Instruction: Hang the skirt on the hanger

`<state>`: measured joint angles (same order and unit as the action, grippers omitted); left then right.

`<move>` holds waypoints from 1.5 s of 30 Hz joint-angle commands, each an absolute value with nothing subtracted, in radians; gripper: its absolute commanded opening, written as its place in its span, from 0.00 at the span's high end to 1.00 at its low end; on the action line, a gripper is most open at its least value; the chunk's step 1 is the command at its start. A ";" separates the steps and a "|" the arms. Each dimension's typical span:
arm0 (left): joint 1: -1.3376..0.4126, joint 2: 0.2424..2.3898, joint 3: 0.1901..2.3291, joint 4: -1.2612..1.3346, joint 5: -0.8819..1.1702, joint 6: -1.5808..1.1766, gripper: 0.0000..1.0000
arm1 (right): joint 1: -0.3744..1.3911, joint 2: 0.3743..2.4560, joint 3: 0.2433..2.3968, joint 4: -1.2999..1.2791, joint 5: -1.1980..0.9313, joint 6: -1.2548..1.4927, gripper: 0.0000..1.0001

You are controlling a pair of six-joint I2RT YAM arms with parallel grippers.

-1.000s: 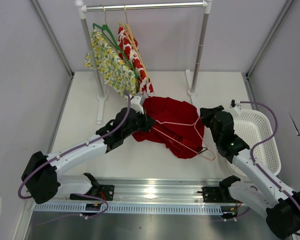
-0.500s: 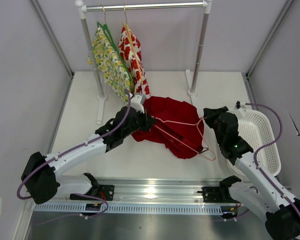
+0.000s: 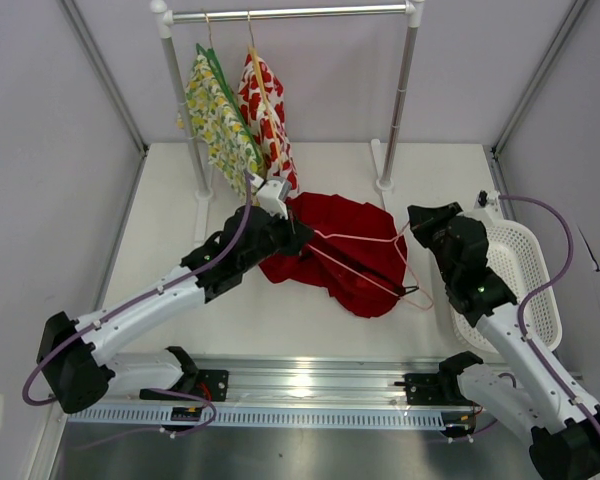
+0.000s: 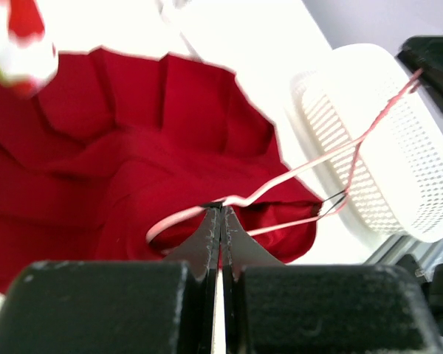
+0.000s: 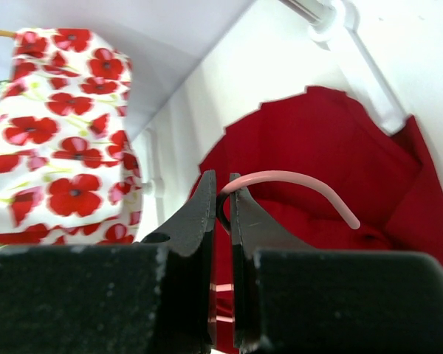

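Left wrist view: left hand [image 4: 221, 210] pinched fully closed, the hanger [image 4: 295, 171] wire caught right at its tips. Directly under and ahead of that hand lies the skirt [image 4: 133, 147], rumpled in folds on the desk [image 3: 280, 320]. The wire lies over the cloth, not through it.

From the tips the wire runs ahead-right, climbing off the cloth to the right hand [image 5: 223, 193]. That hand is clamped on the curved hook, the hook's end sticking out to its right, skirt below and beyond it. The hanger's low corner sits just past the skirt's right edge, on the near side of the right hand.

Room: bare desk on the near side of both hands and outboard of the left one. Tight outboard of the right hand, with a white mesh basket [image 3: 535, 270] just beside it.

Beyond the left hand, close: yellow-green floral garment [image 3: 215, 120] and white poppy-print garment [image 5: 59, 133] hanging from the rack [image 3: 405, 90]. The rack's right post stands past the skirt's far edge.
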<state>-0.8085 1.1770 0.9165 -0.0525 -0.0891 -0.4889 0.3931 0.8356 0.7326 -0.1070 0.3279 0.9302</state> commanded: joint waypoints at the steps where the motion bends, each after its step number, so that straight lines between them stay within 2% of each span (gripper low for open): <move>1: -0.822 1.152 1.015 -0.084 -0.055 -0.433 1.00 | 0.397 0.825 0.808 -0.037 0.273 0.928 1.00; 8: -0.834 1.252 1.109 -0.181 0.035 -0.380 1.00 | 0.416 0.838 0.778 0.070 0.222 0.917 1.00; 15: -0.879 1.296 1.178 -0.210 0.042 -0.364 1.00 | 0.442 0.853 0.805 0.129 0.201 0.858 1.00; 30: -0.899 1.316 1.552 -0.428 -0.044 -0.348 1.00 | 0.423 0.985 1.356 -0.067 0.098 0.765 1.00; 43: -0.899 1.261 1.555 -0.394 -0.115 -0.339 1.00 | 0.439 1.083 1.549 -0.130 -0.009 0.749 1.00; 45: -0.899 1.276 1.563 -0.393 -0.107 -0.334 0.96 | 0.449 1.130 1.619 -0.216 -0.050 0.713 1.00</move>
<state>-0.8928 1.2716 1.5318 -0.4168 -0.1059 -0.3553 0.4194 1.0935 1.4925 -0.2169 0.0643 0.6998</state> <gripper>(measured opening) 0.024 0.063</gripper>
